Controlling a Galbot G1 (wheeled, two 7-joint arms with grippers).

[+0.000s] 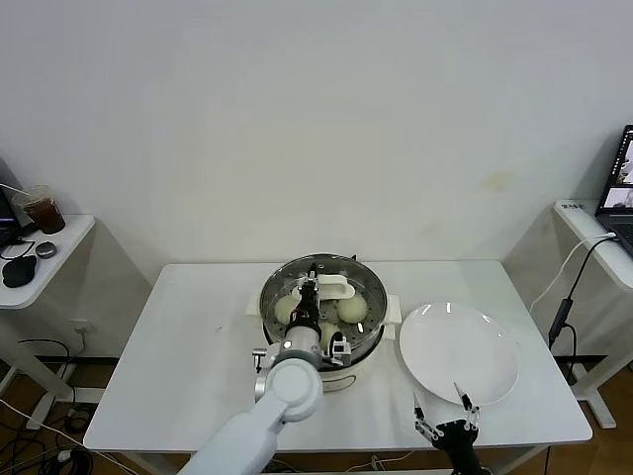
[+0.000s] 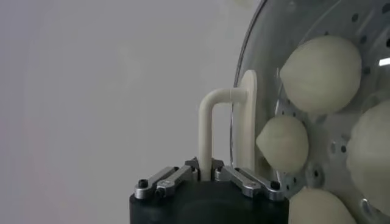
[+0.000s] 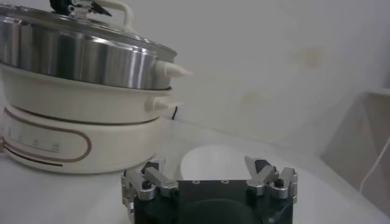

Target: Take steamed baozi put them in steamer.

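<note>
The steamer (image 1: 368, 348), a shiny steel pot on a white base, stands mid-table. Several cream-white baozi (image 1: 352, 309) lie on its perforated tray; the left wrist view shows them through the glass (image 2: 321, 73). A round glass lid (image 2: 241, 91) lies over the pot. My left gripper (image 1: 309, 297) is above the pot, shut on the lid's white handle (image 2: 206, 131). My right gripper (image 1: 447, 416) is open and empty at the table's front edge, just before the white plate. It also shows in the right wrist view (image 3: 210, 173), with the steamer (image 3: 85, 91) beside it.
An empty flat white plate (image 1: 458, 351) lies right of the steamer. A side table with a cup (image 1: 45, 210) stands at far left. Another table with a laptop (image 1: 621, 193) and a hanging cable stands at far right.
</note>
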